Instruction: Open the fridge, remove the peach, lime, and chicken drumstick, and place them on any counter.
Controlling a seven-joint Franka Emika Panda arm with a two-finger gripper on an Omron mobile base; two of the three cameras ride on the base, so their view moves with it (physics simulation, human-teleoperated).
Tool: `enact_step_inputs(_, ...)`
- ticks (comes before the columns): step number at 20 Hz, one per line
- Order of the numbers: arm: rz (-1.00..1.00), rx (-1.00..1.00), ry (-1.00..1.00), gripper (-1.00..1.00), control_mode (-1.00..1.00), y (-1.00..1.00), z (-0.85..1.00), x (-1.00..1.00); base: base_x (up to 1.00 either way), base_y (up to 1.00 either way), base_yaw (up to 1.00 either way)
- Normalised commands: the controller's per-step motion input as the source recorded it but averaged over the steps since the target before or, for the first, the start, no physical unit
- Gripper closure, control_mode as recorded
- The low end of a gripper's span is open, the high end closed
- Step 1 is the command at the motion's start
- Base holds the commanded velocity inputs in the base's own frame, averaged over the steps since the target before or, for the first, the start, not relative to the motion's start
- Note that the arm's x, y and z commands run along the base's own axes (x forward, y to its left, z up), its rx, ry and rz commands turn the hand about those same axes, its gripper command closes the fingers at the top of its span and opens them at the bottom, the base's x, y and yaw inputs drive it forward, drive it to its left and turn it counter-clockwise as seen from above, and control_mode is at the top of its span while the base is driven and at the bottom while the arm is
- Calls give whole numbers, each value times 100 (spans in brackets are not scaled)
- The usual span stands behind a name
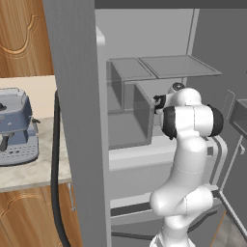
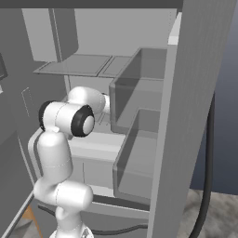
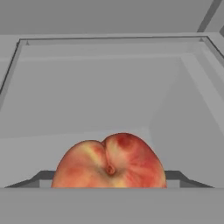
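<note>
I count one peach [image 3: 109,162], round and cleft, orange-red skin mottled yellow, sitting low centre in the hand view, on a pale grey shelf inside the fridge [image 1: 144,67]. My arm reaches into the fridge at centre right of the left base view. I cannot tell how wide the pincer stands. Two glass shelf panes lie side by side above. One blue coffee machine [image 1: 17,128] stands on the marbled table [image 1: 29,171] at left.

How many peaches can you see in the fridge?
1. The peach sits right in front of the hand camera, on a shelf inside the fridge. Other fruit may be hidden.
</note>
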Motion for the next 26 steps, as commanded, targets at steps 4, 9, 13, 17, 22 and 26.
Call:
enact_step_inputs(4, 0, 0, 0, 100, -100, 0, -3, 0, 0, 0, 0)
enact_step_inputs(9, 3, 2, -8, 100, -100, 0, 10, -53, 0, 0, 0)
enact_step_inputs(13, 5, 0, -16, 100, -100, 7, 51, -94, 0, 0, 0)
enact_step_inputs(17, 5, 0, -10, 100, -100, 5, 62, -100, 0, 0, 0)
enact_step_inputs(22, 7, -2, -1, 100, -100, 26, 73, -100, 0, 0, 0)
enact_step_inputs(26, 5, -3, 0, 100, -100, 36, 70, -100, 0, 0, 0)
